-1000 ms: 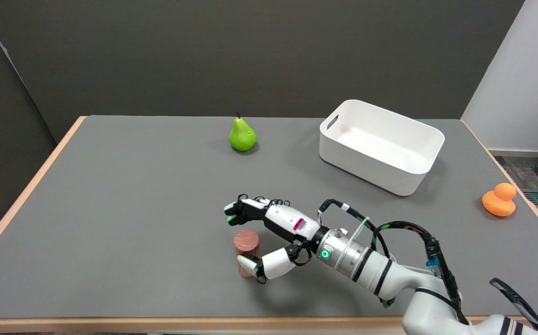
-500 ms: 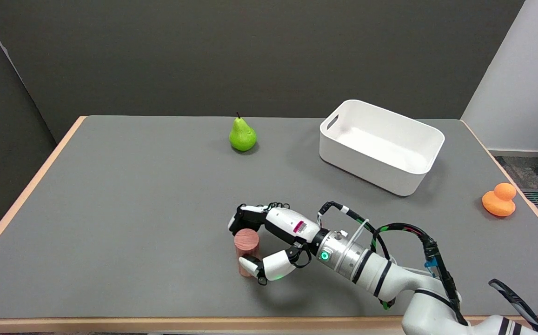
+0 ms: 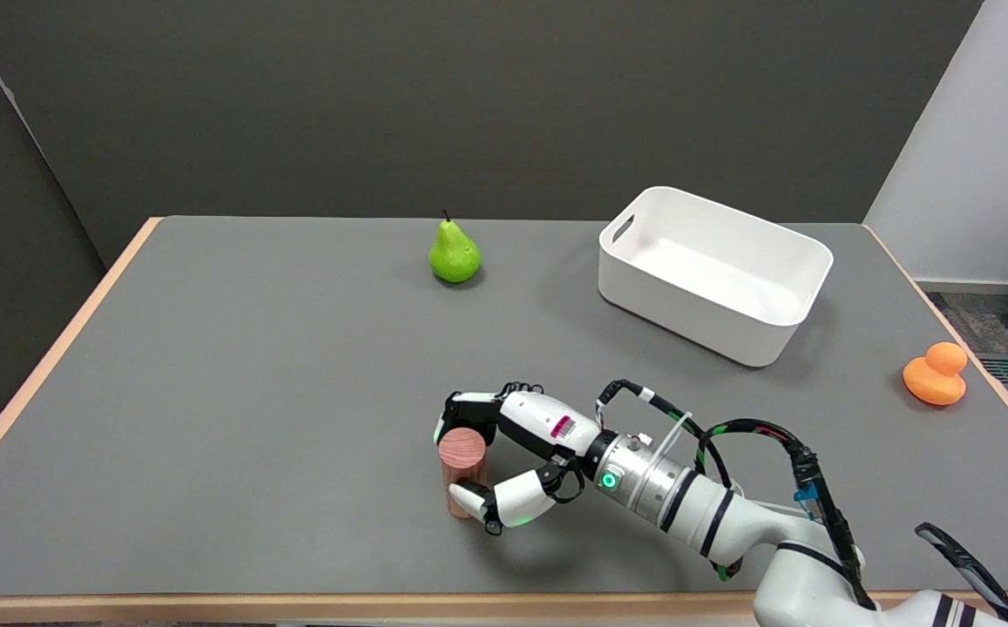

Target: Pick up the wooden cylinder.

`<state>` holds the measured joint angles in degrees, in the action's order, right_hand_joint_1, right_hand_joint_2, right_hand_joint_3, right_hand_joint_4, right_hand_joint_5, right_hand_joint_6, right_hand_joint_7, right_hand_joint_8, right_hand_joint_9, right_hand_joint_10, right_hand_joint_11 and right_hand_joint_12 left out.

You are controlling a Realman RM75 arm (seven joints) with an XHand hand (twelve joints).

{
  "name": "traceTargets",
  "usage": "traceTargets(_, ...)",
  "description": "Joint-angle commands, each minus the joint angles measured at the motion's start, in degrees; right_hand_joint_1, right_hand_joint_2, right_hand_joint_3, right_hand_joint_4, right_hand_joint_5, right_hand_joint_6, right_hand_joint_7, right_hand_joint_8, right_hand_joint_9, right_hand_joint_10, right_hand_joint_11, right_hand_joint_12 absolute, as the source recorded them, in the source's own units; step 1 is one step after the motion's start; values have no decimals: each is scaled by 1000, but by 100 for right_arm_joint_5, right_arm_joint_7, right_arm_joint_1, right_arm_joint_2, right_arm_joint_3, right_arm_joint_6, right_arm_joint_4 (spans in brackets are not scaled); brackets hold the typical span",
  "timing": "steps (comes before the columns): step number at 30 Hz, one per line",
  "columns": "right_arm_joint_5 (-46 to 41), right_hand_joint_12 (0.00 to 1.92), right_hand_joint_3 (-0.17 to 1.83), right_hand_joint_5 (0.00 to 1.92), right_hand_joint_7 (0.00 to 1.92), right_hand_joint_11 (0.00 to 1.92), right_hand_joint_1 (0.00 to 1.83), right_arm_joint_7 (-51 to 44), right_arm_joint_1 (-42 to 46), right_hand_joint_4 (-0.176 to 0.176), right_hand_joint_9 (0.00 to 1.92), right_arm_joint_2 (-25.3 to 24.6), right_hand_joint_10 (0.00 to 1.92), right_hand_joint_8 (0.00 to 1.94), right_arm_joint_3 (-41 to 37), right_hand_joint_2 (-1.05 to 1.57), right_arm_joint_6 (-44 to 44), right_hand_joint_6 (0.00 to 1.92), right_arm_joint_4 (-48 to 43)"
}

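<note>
The wooden cylinder stands upright on the grey table, toward the near edge and a little left of the middle. Its long axis runs straight up, its round top face showing to the camera. The right hand reaches in from the lower right and brackets it from the side: the fingers curl around the far side of the top, and the thumb lies against the near side, low down. The cylinder thus sits between them, with the palm to its right. The hand looks closed on the cylinder, though its base appears to rest on the table, so the lift is judged not yet begun. The coming move depends on that upright axis staying in line between fingers and thumb; because the thumb sits lower than the fingers, an uneven squeeze could tip the piece as it rises.

The thumb covers the cylinder's lower near side, so the contact there, and whether the base has left the table, cannot be made out. The fingertips behind the top are hidden too.

A green pear, a white bin and an orange toy lie well apart from it.
</note>
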<state>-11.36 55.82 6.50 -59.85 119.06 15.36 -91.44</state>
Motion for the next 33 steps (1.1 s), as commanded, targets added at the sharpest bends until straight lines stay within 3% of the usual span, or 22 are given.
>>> traceTargets(1, 0, 1624, 565, 592, 678, 416, 979, -8, -9, -175, 524, -3, 1202, 927, 5, 971, -2, 1401, 42)
traceTargets(2, 0, 1639, 351, 639, 690, 417, 1033, -8, -9, -174, 531, -3, 1210, 939, 5, 1142, -2, 1543, 42)
traceTargets(15, 0, 1685, 455, 685, 752, 498, 1017, -8, -10, -121, 614, -12, 1277, 1010, 13, 1073, -2, 1524, 42)
traceTargets(29, 144, 1692, 493, 694, 755, 527, 1015, -566, -38, -111, 638, 13, 1324, 1058, -411, 1051, 6, 1525, -499)
traceTargets(32, 144, 1726, 256, 667, 826, 582, 1164, -782, -63, -57, 691, 13, 1320, 1220, -624, 1126, 6, 1601, -641)
traceTargets(33, 144, 1732, 278, 665, 829, 587, 1165, -826, -66, -57, 695, 13, 1328, 1220, -687, 1116, 11, 1602, -667)
